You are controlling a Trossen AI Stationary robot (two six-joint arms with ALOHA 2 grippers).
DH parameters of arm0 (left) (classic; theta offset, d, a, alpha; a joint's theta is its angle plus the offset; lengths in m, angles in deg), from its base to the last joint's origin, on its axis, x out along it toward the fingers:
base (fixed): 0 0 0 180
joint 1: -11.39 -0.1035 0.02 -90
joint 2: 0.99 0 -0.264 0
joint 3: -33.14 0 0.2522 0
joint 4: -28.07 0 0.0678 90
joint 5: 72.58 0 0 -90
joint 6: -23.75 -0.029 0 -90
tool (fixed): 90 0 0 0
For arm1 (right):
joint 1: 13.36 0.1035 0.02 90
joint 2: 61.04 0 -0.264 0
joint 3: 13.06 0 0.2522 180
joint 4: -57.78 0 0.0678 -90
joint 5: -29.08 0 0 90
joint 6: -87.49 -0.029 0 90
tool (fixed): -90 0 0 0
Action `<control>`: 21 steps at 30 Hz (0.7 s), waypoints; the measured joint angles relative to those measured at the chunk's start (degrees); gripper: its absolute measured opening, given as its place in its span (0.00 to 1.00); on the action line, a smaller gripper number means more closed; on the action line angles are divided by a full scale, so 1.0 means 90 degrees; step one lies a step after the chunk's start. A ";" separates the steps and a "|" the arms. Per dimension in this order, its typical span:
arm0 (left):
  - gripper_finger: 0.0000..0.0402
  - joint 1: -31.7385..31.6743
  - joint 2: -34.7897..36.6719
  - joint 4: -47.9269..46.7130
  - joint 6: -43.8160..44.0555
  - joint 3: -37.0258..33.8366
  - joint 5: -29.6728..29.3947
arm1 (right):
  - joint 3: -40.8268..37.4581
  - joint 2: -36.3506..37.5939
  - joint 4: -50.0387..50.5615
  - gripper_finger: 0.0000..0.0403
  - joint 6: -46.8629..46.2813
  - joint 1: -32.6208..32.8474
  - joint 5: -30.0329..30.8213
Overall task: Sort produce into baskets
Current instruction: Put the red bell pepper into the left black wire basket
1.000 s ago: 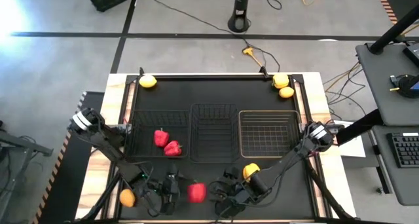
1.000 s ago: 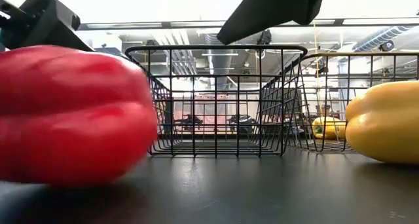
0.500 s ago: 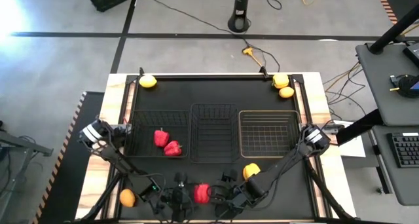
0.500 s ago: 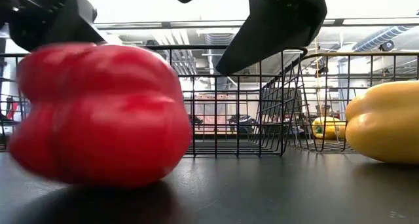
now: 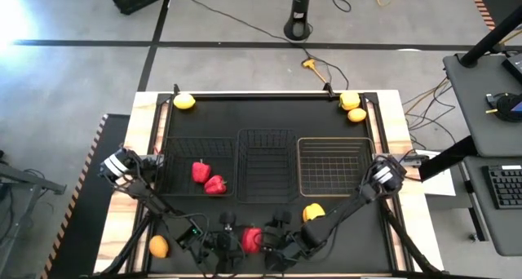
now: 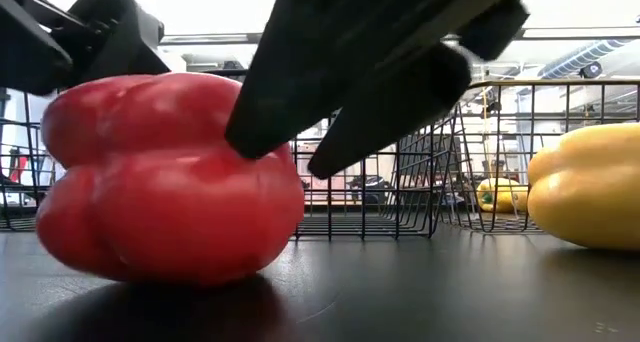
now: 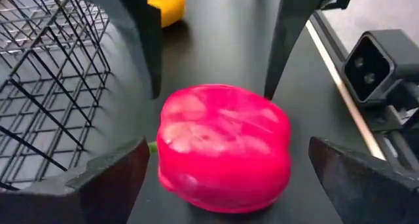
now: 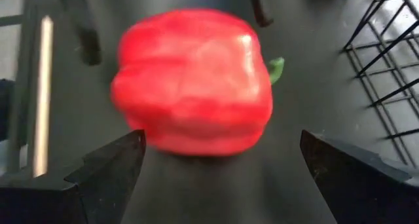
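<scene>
High view: the left gripper (image 5: 222, 240) and the right gripper (image 5: 276, 236) are low at the near edge of the table (image 5: 269, 112), and a red pepper (image 5: 251, 240) lies between them. A yellow pepper (image 5: 313, 213) is just beside the right arm. Two red peppers (image 5: 208, 178) are in the black basket (image 5: 193, 166) beyond the left gripper.

Low view: the red pepper (image 6: 170, 177) rests on the table, and dark fingers (image 6: 370, 72) come down close on its side.

Left wrist view: the left gripper (image 7: 219, 171) is wide open, with the pepper (image 7: 224, 145) just in front of its fingers (image 7: 111, 178).

Right wrist view: the right gripper (image 8: 216, 178) is also wide open, and the pepper (image 8: 194, 80) is just ahead, not held.
</scene>
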 joint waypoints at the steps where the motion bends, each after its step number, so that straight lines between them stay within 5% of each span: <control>1: 1.00 -0.0025 0.0000 -0.0005 -0.0048 -0.0001 0.0002 | 0.0005 -0.0020 -0.0012 0.99 0.0020 -0.0034 0.0002; 21: 1.00 -0.0468 -0.0010 -0.0181 -0.0147 -0.0301 0.0525 | 0.0012 -0.0052 -0.0331 0.99 0.0548 -0.0362 0.0000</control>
